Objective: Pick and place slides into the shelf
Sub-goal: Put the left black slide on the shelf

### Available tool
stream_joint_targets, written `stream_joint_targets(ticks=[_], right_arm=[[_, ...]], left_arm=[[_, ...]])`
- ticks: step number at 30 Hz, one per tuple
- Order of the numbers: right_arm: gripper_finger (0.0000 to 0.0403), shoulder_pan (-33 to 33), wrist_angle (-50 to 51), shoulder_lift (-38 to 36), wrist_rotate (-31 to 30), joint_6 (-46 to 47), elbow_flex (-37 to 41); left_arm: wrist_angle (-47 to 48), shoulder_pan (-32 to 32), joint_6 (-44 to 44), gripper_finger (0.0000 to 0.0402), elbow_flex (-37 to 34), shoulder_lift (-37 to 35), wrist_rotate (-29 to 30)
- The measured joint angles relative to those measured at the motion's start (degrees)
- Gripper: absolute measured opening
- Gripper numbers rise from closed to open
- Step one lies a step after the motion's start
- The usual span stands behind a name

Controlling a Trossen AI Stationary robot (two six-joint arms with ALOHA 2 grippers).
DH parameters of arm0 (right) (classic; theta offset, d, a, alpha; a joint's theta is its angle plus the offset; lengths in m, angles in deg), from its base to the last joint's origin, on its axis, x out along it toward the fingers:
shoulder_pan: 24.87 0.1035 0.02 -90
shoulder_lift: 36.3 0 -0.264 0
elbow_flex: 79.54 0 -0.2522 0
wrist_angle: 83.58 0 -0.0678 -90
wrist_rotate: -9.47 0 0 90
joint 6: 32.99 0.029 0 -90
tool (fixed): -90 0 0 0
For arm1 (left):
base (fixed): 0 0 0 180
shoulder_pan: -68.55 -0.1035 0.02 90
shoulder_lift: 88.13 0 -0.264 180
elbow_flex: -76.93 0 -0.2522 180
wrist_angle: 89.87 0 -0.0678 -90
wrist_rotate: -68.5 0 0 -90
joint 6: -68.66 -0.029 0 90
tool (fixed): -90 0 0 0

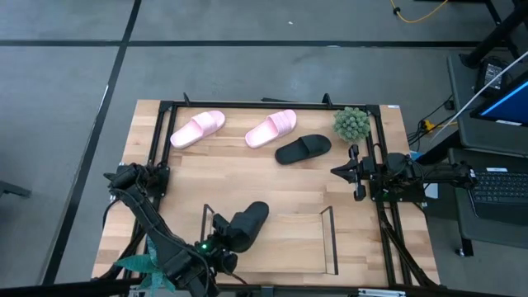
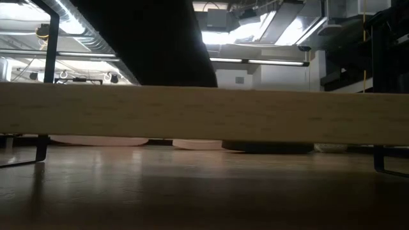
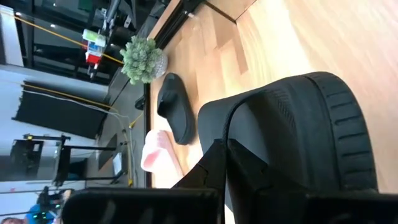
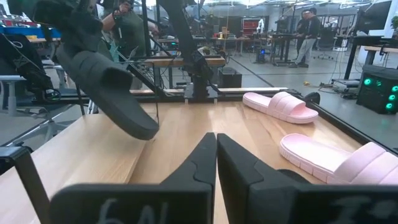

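Note:
My left gripper [image 1: 223, 241] is shut on one black slide [image 1: 250, 221], which it holds in the air over the left part of the wire shelf [image 1: 332, 238] at the table's near side. The right wrist view shows that slide [image 4: 109, 87] tilted above the wood. The other black slide [image 1: 303, 148] lies sole-down near the far right. Two pink slides [image 1: 198, 129] [image 1: 271, 128] lie sole-down along the far side. My right gripper [image 1: 337, 171] waits shut at the right edge, holding nothing. My left gripper pinches the black slide between its two fingers [image 3: 214, 163] at the slide's end nearest the arm [image 3: 249, 124]; the fingers hide which part it is. They come slanting down from the table's near left. The slide is lifted clear and tilted, its free end [image 4: 140, 127] lower.
A larger black frame [image 1: 272, 106] runs around the tabletop. A small green potted plant [image 1: 351, 124] stands at the far right corner. Bare wood lies between the shelf and the slides at the far side. A laptop [image 1: 503, 107] sits off the table to the right.

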Motion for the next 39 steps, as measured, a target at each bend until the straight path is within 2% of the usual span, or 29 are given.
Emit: stream_joint_targets(ticks=[14, 23, 29, 34, 39], right_arm=[[0.0017, -0.01, 0.04, 0.00, 0.02, -0.12, 0.01], [0.0017, 0.01, 0.04, 0.00, 0.02, -0.13, 0.01], [0.0017, 0.00, 0.04, 0.00, 0.02, -0.09, 0.01], [0.0017, -0.01, 0.07, 0.00, 0.02, -0.13, 0.01], [0.0017, 0.00, 0.09, 0.00, 0.04, -0.14, 0.01]], left_arm=[[-3.68, -3.38, -1.53, 0.0000, 0.02, 4.25, -10.58], [-9.07, -3.58, -1.91, 0.0000, 0.02, 4.27, -19.47], [-12.25, -3.61, -1.90, 0.0000, 0.02, 4.28, -23.42], [-15.91, -4.21, -1.42, 0.0000, 0.02, 4.27, -29.55], [-18.86, -4.28, -0.17, 0.0000, 0.02, 4.26, -32.40]])
